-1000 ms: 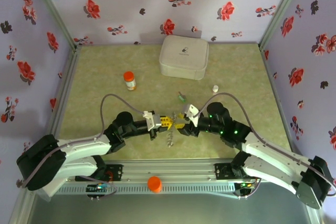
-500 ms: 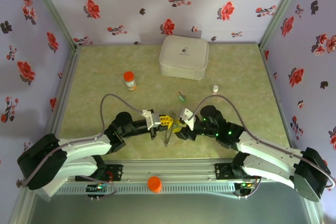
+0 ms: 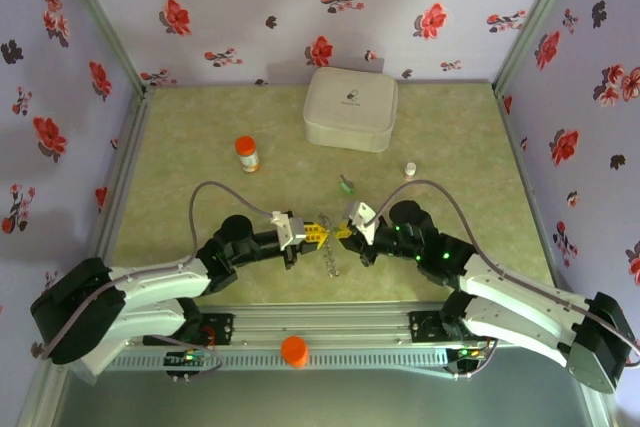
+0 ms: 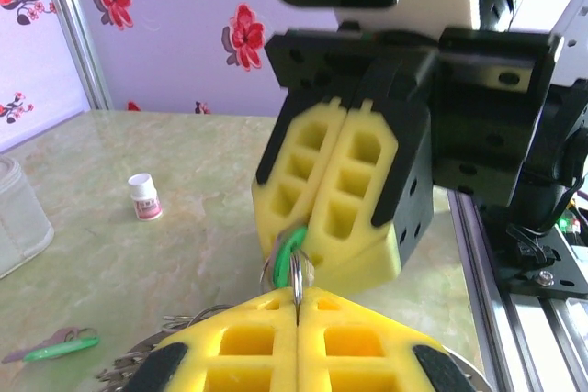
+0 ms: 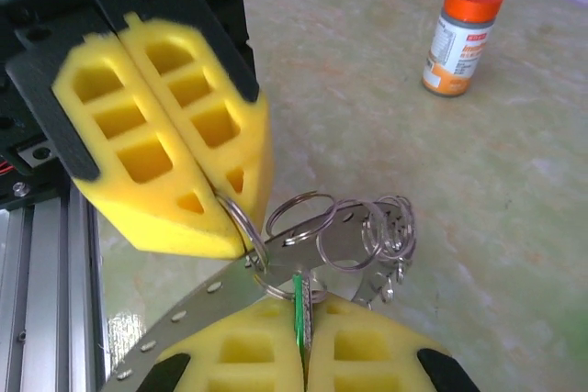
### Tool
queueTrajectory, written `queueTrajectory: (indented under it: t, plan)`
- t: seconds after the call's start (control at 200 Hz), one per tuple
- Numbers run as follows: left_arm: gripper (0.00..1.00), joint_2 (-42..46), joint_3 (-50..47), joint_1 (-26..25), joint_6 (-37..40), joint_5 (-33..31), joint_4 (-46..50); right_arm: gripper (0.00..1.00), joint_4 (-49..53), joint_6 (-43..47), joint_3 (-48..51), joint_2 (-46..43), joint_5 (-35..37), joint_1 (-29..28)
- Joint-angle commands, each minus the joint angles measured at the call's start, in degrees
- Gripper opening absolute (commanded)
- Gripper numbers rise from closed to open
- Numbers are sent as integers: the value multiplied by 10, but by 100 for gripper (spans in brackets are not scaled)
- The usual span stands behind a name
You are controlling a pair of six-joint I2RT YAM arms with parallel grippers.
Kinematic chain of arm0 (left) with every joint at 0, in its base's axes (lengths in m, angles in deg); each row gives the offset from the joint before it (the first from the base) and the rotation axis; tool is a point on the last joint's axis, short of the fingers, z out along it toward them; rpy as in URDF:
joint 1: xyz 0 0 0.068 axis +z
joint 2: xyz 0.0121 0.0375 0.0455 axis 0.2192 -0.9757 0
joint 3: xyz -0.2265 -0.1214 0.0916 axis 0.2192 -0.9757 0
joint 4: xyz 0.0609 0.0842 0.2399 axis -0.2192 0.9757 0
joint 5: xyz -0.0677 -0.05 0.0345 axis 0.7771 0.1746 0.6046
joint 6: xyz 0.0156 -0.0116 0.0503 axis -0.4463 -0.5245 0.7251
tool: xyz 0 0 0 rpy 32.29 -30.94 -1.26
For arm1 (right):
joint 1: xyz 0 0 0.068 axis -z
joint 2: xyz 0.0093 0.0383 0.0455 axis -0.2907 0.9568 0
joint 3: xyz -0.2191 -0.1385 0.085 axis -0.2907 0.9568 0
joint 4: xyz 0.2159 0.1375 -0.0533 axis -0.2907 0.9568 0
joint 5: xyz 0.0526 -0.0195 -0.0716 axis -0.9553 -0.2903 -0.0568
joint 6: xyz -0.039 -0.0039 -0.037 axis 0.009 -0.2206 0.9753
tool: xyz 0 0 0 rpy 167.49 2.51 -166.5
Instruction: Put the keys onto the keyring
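Since half a second ago, the right gripper has closed on the key, and the hanging keyring [image 3: 331,259] has shifted right.

Grippers: the left gripper [image 3: 317,234] and right gripper [image 3: 346,228] meet tip to tip above the near middle of the table [image 3: 200,117].
- The left jaws are pressed together on one wire loop of the keyring.
- The right jaws are clamped on the held key [image 5: 299,305], whose green edge sits in the seam between the yellow pads.

Orientation:
- In the right wrist view, the held key's long axis runs along the finger seam and points out at the loop pinched by the opposite gripper.
- From that pinch the other loops string out sideways over the table.
- In the top view, the bundle trails from the meeting point toward the near rail [image 3: 330,322].

Second item: the loose key [image 3: 346,186] lies flat on the table just beyond the grippers. In the left wrist view its metal end points to frame left.

Clearances:
- The near rail lies on the near side of the grippers.
- Bare surface extends to the left and right walls.
- The white case [image 3: 350,108] stands against the far wall, well apart.
- The orange-capped bottle [image 3: 246,153] is at far left of the grippers, upright.
- The white vial [image 3: 409,168] is at far right, upright.
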Motion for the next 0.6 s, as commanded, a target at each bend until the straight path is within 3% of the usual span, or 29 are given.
queueTrajectory:
  t: [0.0,0.355,0.595]
  plan:
    - [0,15,8,-3,2,2,10,0,29,24,-34,-9,10,-2]
    - [0,30,8,-3,12,2,44,0,63,52,-44,-8,6,-6]
    - [0,28,7,-3,10,3,15,0,134,96,-55,48,5,-16]
